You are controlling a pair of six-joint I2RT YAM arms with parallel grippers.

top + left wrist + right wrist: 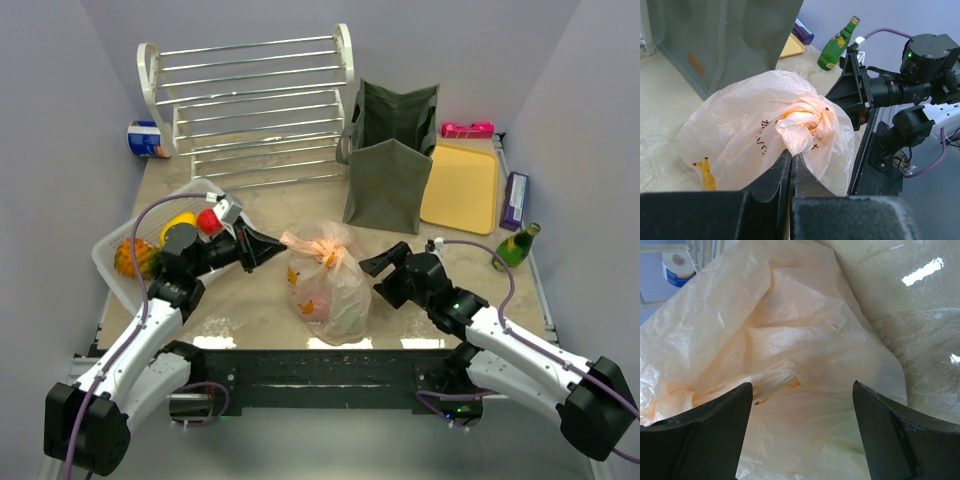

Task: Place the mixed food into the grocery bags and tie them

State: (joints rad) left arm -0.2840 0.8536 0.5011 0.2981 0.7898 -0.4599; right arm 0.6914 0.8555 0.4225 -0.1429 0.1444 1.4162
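Fruit (181, 223) – orange, yellow and red pieces – sits in the white basket (197, 186) at far left, not yet bagged. Just right of it, the left gripper (283, 243) is clamped tight on the twisted top (801, 131) of the peach plastic bag (328, 288), and the plastic runs straight down into its closed jaws in the left wrist view. The bag stands on the table at centre front, bulging with goods and its neck gathered to a bunch. I cannot tell whether that bunch is a finished knot. On the bag's far side, the right gripper (372, 266) faces it with jaws spread wide, holding nothing. In its own wrist view both fingers frame the bag's flank with a gap on each side. Behind and to the right, the olive tote (390, 165) stands upright with its mouth open. A green bottle (516, 246) stands loose near the right table edge.

Step in hand, as I judge it: tying the plastic bag, with the left arm anchoring the neck and the right free.

Next move likely calls for the right gripper to find a loose handle end near the bunch, pinch thin film only, then pull against the left – risk of tearing the film or dragging the bag over.
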